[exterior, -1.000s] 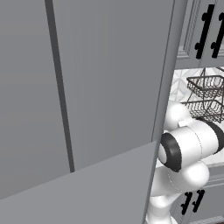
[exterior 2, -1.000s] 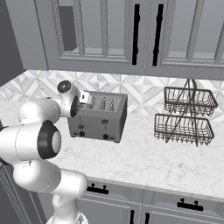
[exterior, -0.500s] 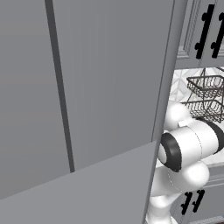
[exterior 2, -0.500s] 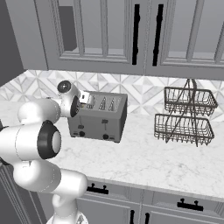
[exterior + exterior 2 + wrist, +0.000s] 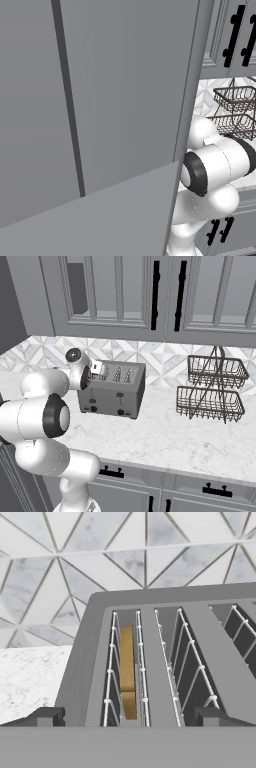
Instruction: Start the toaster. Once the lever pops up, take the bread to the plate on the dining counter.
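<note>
The matte grey toaster (image 5: 114,390) stands on the wall counter against the tiled backsplash. My gripper (image 5: 101,371) hovers just above its left end, pointing down over the slots. In the hand view the toaster (image 5: 85,662) lies right below, and the tan-brown bread (image 5: 127,667) stands on edge deep in the left slot. My gripper (image 5: 129,717) is open, its fingertips (image 5: 47,716) wide apart on either side of the slots, holding nothing. I can make out the levers as small tabs on the toaster's front. The plate and the dining counter are out of view.
A two-tier dark wire basket (image 5: 212,388) stands on the marble counter (image 5: 165,441) to the right of the toaster. Grey upper cabinets (image 5: 155,296) hang close above. A tall grey panel (image 5: 100,100) blocks most of the left base view.
</note>
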